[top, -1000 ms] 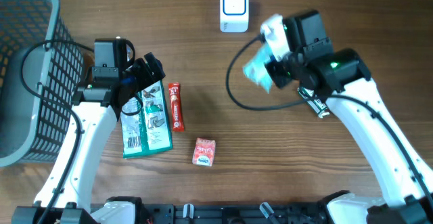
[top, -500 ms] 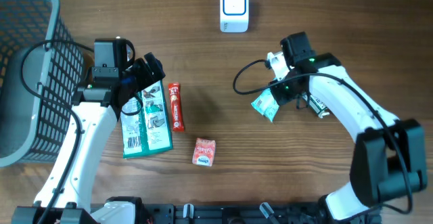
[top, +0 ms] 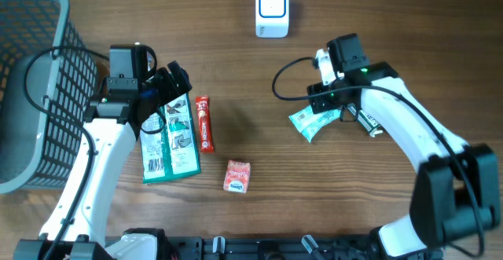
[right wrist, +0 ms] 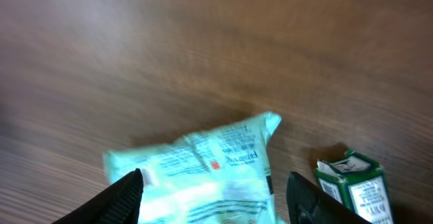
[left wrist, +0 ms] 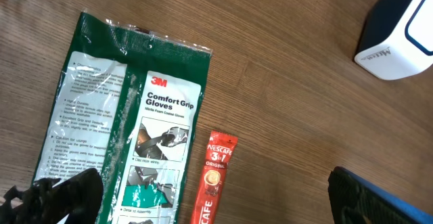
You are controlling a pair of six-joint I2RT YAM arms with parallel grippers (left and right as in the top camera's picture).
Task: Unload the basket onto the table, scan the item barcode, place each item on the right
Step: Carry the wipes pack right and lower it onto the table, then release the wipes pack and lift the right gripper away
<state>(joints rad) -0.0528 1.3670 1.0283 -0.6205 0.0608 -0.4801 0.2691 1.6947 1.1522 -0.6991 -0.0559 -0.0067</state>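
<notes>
Your item, the pale mint soft packet (top: 314, 122), lies flat on the table (top: 236, 71), nearer the robot than the white barcode scanner (top: 272, 10) and off toward the right arm's side of it, well apart from its window. The right gripper (right wrist: 215, 178) hangs directly over the packet with its jaws spread to either side of it. They grip nothing, and the packet rests on the wood. The left gripper (left wrist: 215, 176) is far from the scanner on the other side, jaws wide and empty above the 3M Comfort Grip Gloves pack (left wrist: 128, 116).

Treat the packet as light, limp and slick. The film will likely crumple and slide under the pads, and a hold on one end will probably let the rest droop. Take it across its short width near the middle and close gently. Small print shows on the upper face, but you cannot pick out the barcode from here, so keep the fingers off the printed panel. Mind the small green-and-white carton (right wrist: 352, 183) just beside the packet, on the side away from the scanner.
</notes>
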